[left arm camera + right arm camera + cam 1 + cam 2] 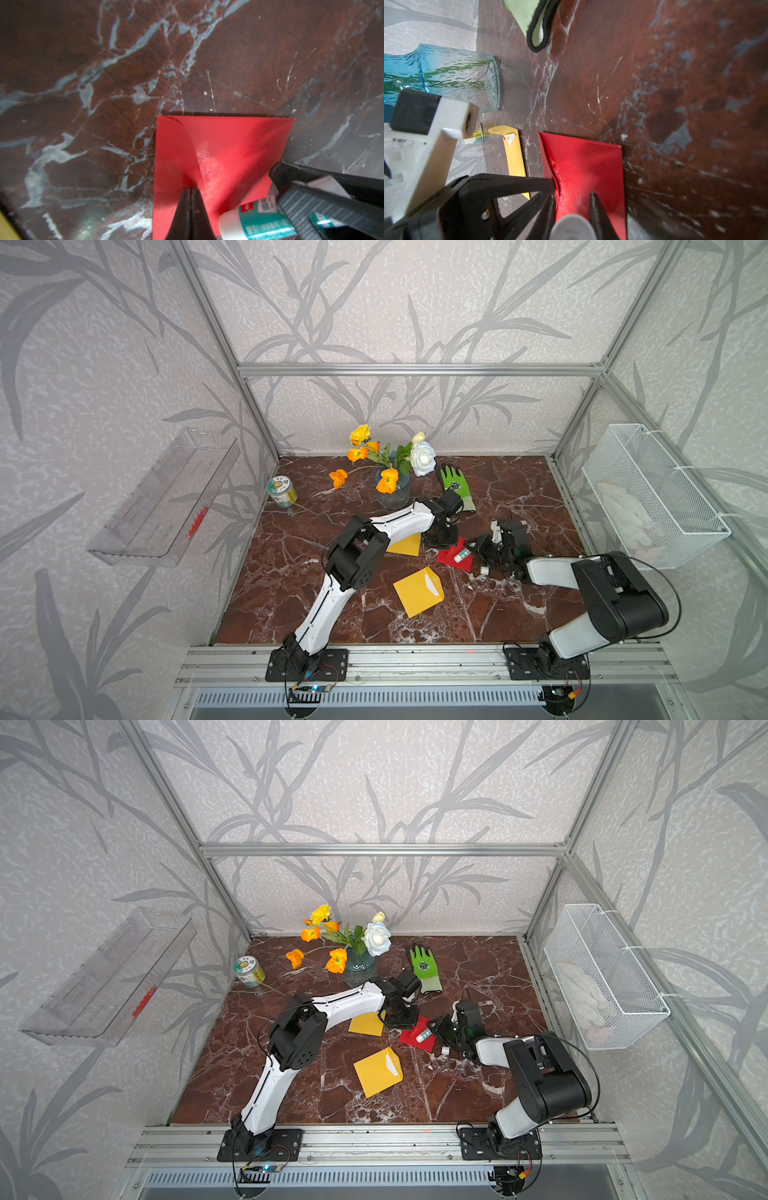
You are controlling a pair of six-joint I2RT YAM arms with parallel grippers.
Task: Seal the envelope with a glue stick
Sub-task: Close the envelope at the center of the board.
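glue stick: lying nearly flat in my right gripper, which is clenched on its teal-banded barrel; its white end is aimed toward the left gripper.
red envelope: flat on the bench directly under both grippers, with white smears showing beside the flap's edge.
left gripper: clenched, tips together and down on the flap, just beside the stick's white end. I cannot tell whether paper is nipped between them.
step in hand: as I judge it, gluing the flap, with the left side steadying and the right side applying.
next move: I reckon the stick must stroke along the flap's edge under light pressure, then lift clear so the flap can be pressed shut. The left tips must not drag the paper.
white piece: on the bench just beside the right gripper, possibly the cap.
two yellow envelopes: one right beside the left gripper, partly under the left arm, the other nearer the front.
green glove, vase: beyond the left gripper, untouched.
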